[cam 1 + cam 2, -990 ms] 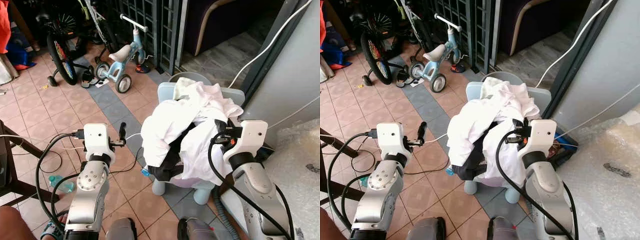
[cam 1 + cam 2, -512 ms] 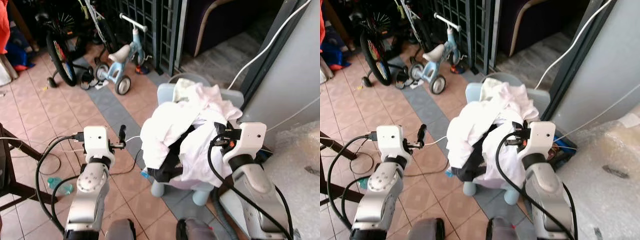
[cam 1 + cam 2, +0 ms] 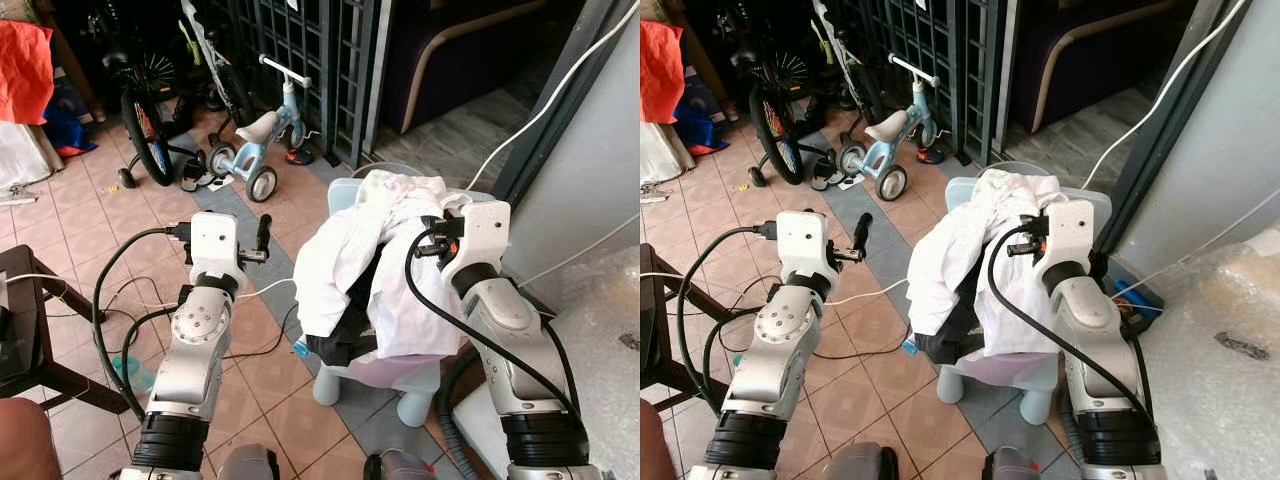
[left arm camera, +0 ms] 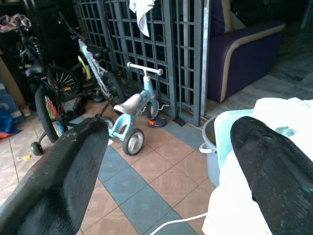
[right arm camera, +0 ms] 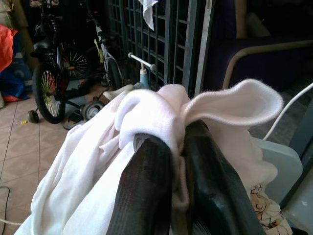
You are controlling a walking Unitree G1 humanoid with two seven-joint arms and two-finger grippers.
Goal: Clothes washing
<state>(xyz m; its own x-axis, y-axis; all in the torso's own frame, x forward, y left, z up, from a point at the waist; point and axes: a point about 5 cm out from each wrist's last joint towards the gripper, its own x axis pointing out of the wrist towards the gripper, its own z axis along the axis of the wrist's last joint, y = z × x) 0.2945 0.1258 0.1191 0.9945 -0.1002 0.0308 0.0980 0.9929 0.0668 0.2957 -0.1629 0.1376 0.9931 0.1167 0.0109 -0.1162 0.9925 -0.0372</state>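
Right pincer (image 5: 178, 161) is clamped tight on a fold of the white garment (image 3: 350, 260), cloth pinched between both fingers (image 5: 146, 186) with a loop of fabric sticking up past the tips. The garment is on top of a clothes pile (image 3: 370, 290) heaped on a small light-blue plastic chair (image 3: 375, 375); a dark garment (image 3: 340, 345) hangs out from under the white ones on the front side. The pile covers the seat and most of the backrest.

Left pincer (image 4: 166, 166) is wide open, holding nothing, raised off to the left of the chair over the tiled floor (image 3: 100, 230), clear of the clothes. In its wrist view the edge of the white cloth (image 4: 274, 122) sits just beside 1 finger (image 4: 274, 171), not touching as far as I can tell.

Behind the chair: a grey bucket (image 4: 211, 147), partly hidden by the pile. Further back, a light-blue kid's tricycle (image 3: 262, 140) and a bicycle (image 3: 150, 110) parked against a dark metal grille (image 3: 320, 50). A white cable (image 3: 540, 110) runs up the wall on the right; bubble wrap (image 3: 600, 340) lies at the right edge. Black cables (image 3: 110, 300) trail on the floor by the left arm.
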